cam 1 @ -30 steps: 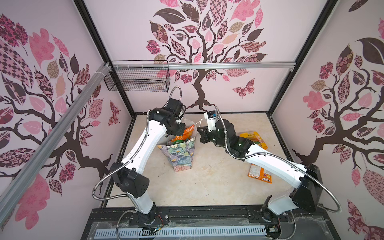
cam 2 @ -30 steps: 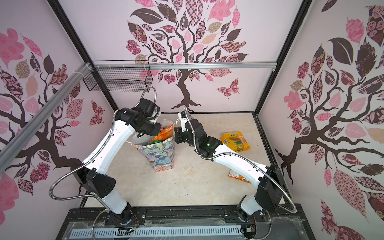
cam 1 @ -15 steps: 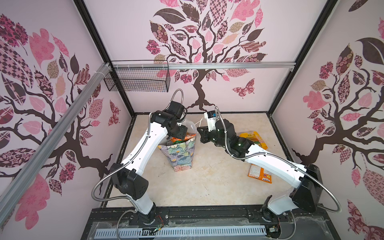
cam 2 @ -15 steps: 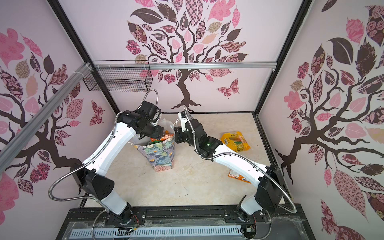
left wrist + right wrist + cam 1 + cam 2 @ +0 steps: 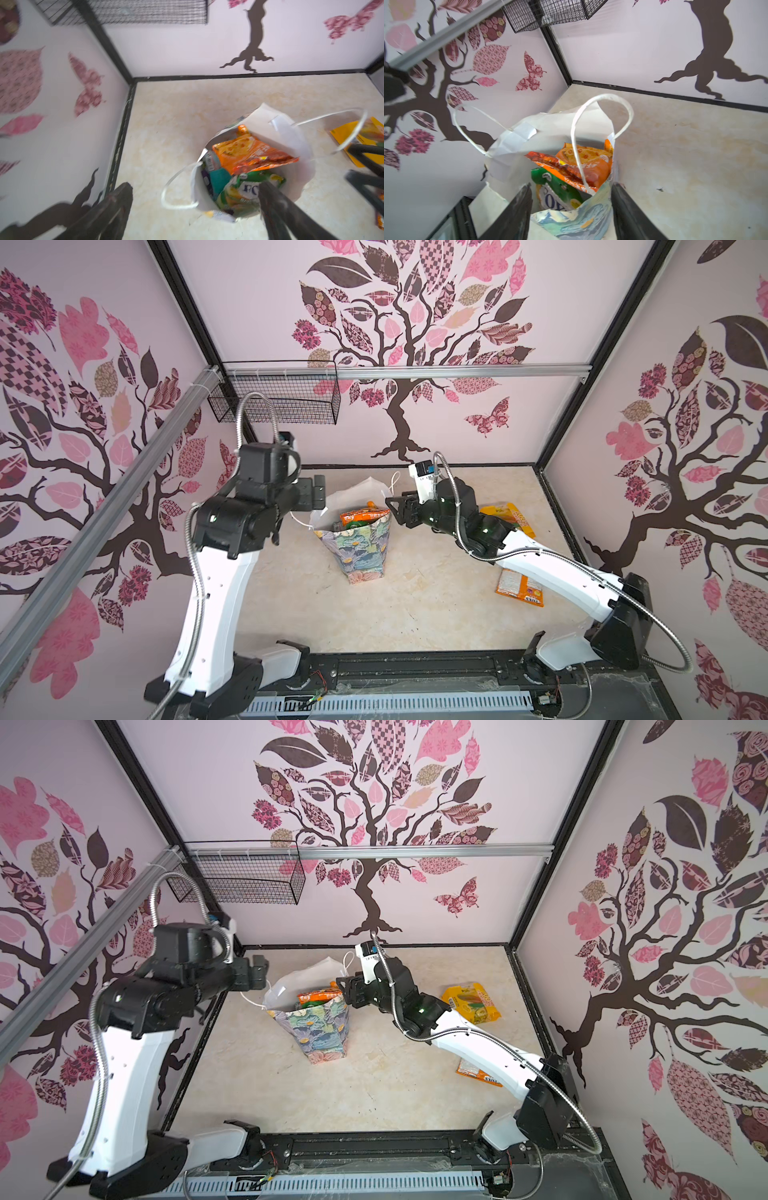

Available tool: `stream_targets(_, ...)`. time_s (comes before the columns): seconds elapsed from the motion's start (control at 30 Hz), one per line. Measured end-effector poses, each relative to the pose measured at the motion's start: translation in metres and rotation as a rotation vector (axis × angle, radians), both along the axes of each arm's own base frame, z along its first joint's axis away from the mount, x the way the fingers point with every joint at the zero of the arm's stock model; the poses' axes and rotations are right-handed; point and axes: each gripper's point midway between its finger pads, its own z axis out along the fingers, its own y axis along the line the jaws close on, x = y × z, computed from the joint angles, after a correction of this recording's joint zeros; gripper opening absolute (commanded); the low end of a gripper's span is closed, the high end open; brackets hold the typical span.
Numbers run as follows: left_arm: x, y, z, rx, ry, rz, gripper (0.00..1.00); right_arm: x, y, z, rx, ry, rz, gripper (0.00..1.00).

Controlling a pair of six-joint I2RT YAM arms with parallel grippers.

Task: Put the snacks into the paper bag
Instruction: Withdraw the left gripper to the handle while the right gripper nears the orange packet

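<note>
Spanning the enclosure floor, the beige marbled table [image 5: 415,614] is shown with the paper bag [image 5: 361,547] set upright near its middle; all positions below are given from that bag. The black wire basket [image 5: 274,402] is hung on the back wall, well beyond the bag and to its left in both top views. The bag is seen with its mouth open, white inside and floral outside.

The left gripper [image 5: 319,493] is held just beside the bag's left rim, above the table; its jaws are spread wide and nothing is held between them. The right gripper [image 5: 395,510] is placed at the opposite rim with jaws parted. The bag's upper edge lies between its fingers [image 5: 523,207]; whether the paper is touched cannot be told.

To the bag's right, a yellow packet [image 5: 509,517] is laid flat on the table, and an orange-and-white packet [image 5: 519,587] is laid farther off, partly hidden by the right arm. Inside the bag, an orange packet [image 5: 365,515] is propped uppermost, a green packet [image 5: 247,191] is lodged beneath it, and a teal packet [image 5: 219,178] is tucked deeper. White cord handles [image 5: 602,124] are looped above the bag's rim.
</note>
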Motion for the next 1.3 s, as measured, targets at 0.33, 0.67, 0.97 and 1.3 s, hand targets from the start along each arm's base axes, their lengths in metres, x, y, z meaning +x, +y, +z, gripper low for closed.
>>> stream_targets(0.33,0.002,0.010,-0.068,-0.171,0.021,-0.001,0.86,-0.041,-0.044,0.044,0.038,-0.039,-0.004,0.77)
stream_targets(0.67,0.031,-0.010,-0.111,-0.284,0.032,-0.064,0.55,-0.043,-0.114,-0.016,-0.242,0.090,-0.257,0.81)
stream_targets(0.97,0.031,-0.018,-0.108,-0.334,-0.028,-0.098,0.41,-0.057,-0.162,-0.095,-0.443,0.220,-0.400,0.86)
stream_targets(1.3,0.032,-0.018,-0.105,-0.353,-0.045,-0.092,0.32,-0.060,-0.220,-0.159,-0.552,0.334,-0.590,0.88)
